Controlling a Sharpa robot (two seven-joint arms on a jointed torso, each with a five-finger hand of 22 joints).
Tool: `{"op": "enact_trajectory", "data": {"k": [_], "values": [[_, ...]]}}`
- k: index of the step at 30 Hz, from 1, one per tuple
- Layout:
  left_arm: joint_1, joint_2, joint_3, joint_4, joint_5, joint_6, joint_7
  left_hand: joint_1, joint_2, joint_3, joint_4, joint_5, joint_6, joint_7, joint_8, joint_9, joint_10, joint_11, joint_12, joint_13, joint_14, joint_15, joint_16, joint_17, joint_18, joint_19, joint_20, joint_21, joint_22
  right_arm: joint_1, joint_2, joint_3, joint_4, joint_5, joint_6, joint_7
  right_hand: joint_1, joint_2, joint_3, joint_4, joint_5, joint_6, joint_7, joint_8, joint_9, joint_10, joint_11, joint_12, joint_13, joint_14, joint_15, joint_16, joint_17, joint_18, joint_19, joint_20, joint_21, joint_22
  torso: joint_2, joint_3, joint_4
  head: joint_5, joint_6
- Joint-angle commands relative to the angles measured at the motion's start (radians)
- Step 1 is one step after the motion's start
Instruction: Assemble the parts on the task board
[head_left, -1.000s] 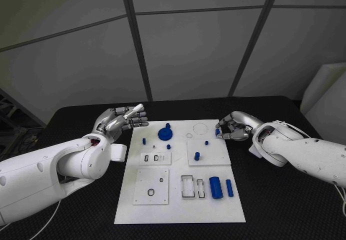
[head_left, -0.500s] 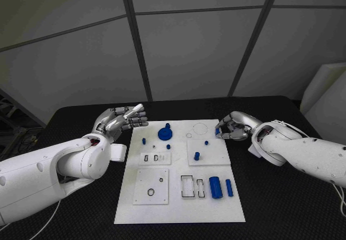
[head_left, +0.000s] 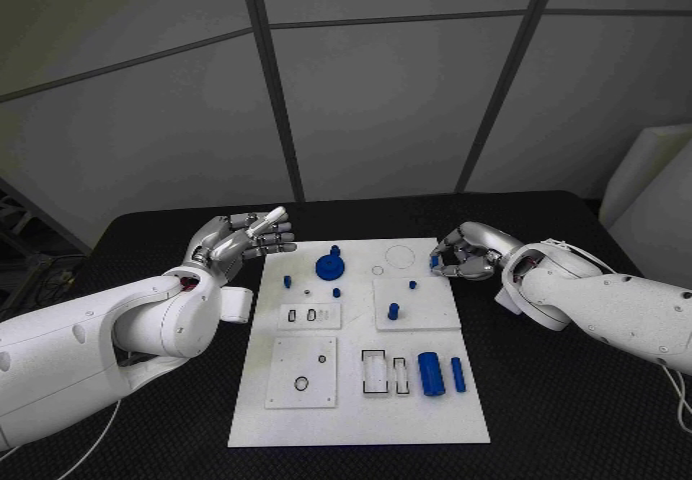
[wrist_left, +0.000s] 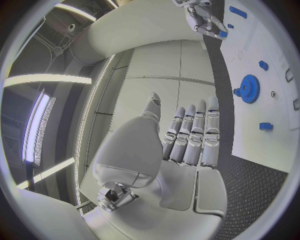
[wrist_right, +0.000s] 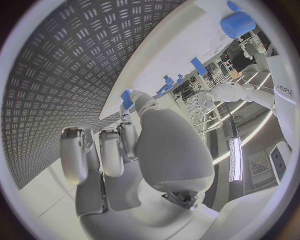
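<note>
The small blue peg (head_left: 434, 263) pinched in my right hand (head_left: 469, 252) sits just over the task board (head_left: 361, 420)'s far right edge; I judge it light, stiff and a bit slippery, best held by its sides with the lower end free. My left hand (head_left: 238, 240) hovers off the board's far left corner, fingers straight, side by side, holding nothing. Black table (head_left: 577, 400) lies open beyond both edges.

The white task board (head_left: 361, 400) lies on the black table (head_left: 577, 400), carrying a blue gear (head_left: 330, 267), a thick blue cylinder (head_left: 430, 373) and a slimmer blue peg (head_left: 457, 374). The left hand (head_left: 240, 240) hovers just off the board's far-left corner, fingers extended and holding nothing. The right hand (head_left: 469, 252) pinches a small blue part (head_left: 434, 262) at the board's far-right edge.
</note>
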Motion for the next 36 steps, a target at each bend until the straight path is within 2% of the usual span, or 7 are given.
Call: {"op": "enact_trajectory", "data": {"k": [1,8,17,26,30,36], "values": [[0.001,0.000,0.001,0.002,-0.007,0.010,0.009,0.010,0.001,0.003,-0.006,0.003,0.003,0.006,-0.005,0.000,0.000,0.004,-0.005,0.000,0.008,0.003,-0.003,0.002,-0.019,0.000,0.007,-0.004,-0.002,0.001,0.002,0.000,0.000,-0.004,-0.001,-0.003,-0.001,0.015,0.008,0.001,-0.004,0.018,-0.002,0.010,0.003,0.009,-0.003,0.006,0.080,0.086,-0.004,0.004,0.181,-0.009,0.060,-0.002,0.006,0.209,-0.001,-0.0002,0.0004,0.000,-0.001],[0.001,-0.001,0.001,0.002,-0.007,0.009,0.009,0.010,0.001,0.003,-0.006,0.003,0.003,0.006,-0.005,0.000,0.000,0.004,-0.005,0.000,0.008,0.003,-0.003,0.002,-0.019,0.000,0.007,-0.004,-0.002,0.001,0.002,0.000,0.000,-0.002,-0.028,0.001,0.008,0.041,0.022,-0.005,0.000,0.058,-0.020,0.029,0.010,0.018,-0.018,0.017,0.089,0.088,-0.016,0.006,0.188,-0.011,0.069,-0.012,0.011,0.220,-0.001,-0.0002,0.0004,0.000,-0.001],[0.001,-0.003,0.001,0.001,-0.007,0.009,0.008,0.010,0.002,0.002,-0.006,0.003,0.003,0.007,-0.005,0.000,0.000,0.004,-0.006,0.000,0.008,0.003,-0.004,0.002,-0.019,0.000,0.007,-0.004,-0.002,0.001,-0.007,0.001,0.027,0.016,-0.091,0.007,0.011,0.050,0.029,-0.009,0.002,0.066,-0.025,0.033,0.012,0.023,-0.023,0.021,0.094,0.089,-0.021,0.009,0.194,-0.013,0.075,-0.017,0.015,0.227,-0.002,0.0007,-0.0011,0.001,0.000],[0.001,-0.002,0.001,-0.007,-0.007,0.010,0.007,0.010,0.002,0.002,-0.006,0.003,0.003,0.007,-0.005,0.000,0.000,0.004,-0.006,0.000,0.008,0.003,-0.004,0.002,-0.019,0.000,0.007,-0.004,-0.002,0.003,-0.027,0.004,0.123,0.028,-0.120,-0.023,0.010,0.051,0.031,-0.009,0.004,0.063,-0.025,0.031,0.011,0.023,-0.023,0.021,0.094,0.089,-0.022,0.009,0.196,-0.014,0.076,-0.019,0.016,0.229,-0.007,-0.0006,-0.0024,0.003,0.000],[0.001,-0.001,0.001,-0.011,-0.007,0.010,0.006,0.010,0.002,0.002,-0.006,0.003,0.003,0.007,-0.005,0.000,0.000,0.004,-0.006,0.000,0.008,0.003,-0.004,0.002,-0.019,0.000,0.007,-0.004,-0.002,0.006,-0.016,0.007,0.181,0.021,-0.121,-0.053,0.011,0.053,0.033,-0.010,0.006,0.060,-0.024,0.029,0.010,0.022,-0.023,0.020,0.093,0.090,-0.022,0.009,0.196,-0.014,0.076,-0.020,0.016,0.228,-0.014,-0.0026,-0.0031,0.007,-0.005],[0.001,0.003,0.001,-0.019,-0.007,0.011,0.004,0.010,0.002,0.002,-0.006,0.003,0.003,0.007,-0.005,0.000,0.000,0.004,-0.006,0.000,0.008,0.003,-0.004,0.002,-0.019,0.000,0.007,-0.004,-0.002,0.008,0.027,0.009,0.236,-0.040,-0.123,-0.106,0.011,0.054,0.036,-0.012,0.004,0.055,-0.023,0.025,0.009,0.019,-0.022,0.014,0.088,0.090,-0.022,0.009,0.197,-0.015,0.079,-0.021,0.018,0.232,-0.020,-0.0050,-0.0020,0.018,-0.018]]}}
